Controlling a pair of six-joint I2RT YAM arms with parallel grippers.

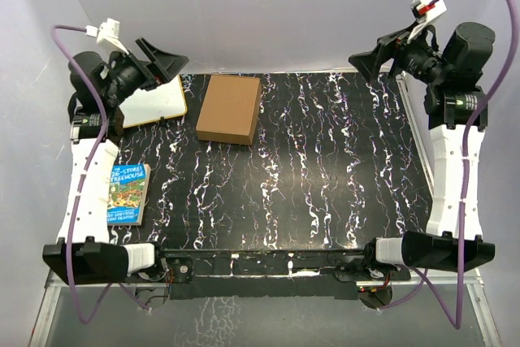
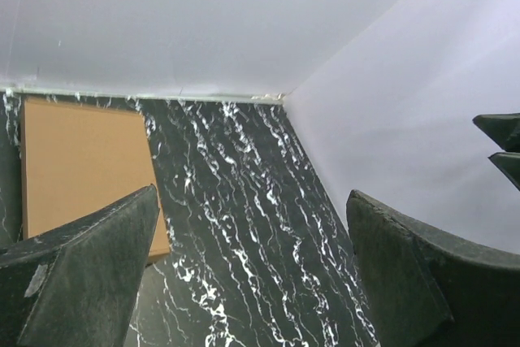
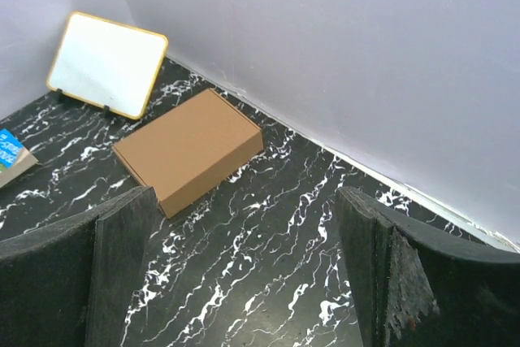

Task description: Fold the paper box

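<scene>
**Folding looking finished: paper box (image 1: 229, 109) closed, nothing gripping it**

The paper box is lying shut and flat at about eleven o'clock on the tabletop (image 1: 325, 160), near the far wall. Its inside is hidden. Judging by this, only a check of the lid is remaining. The left hand (image 1: 172, 61) and right hand (image 1: 366, 61) are hanging wide open, gripping nothing, well apart from it. A white board (image 1: 154, 101) is leaning just beside it at ten o'clock, and a book (image 1: 128, 194) is lying at eight.

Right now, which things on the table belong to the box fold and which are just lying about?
Job:
- plain brown corrugated cardboard paper box, a closed shallow rectangle near the back wall

Lying about:
- white board with tan frame, left of the box
- colourful paperback book, by the left edge
</scene>
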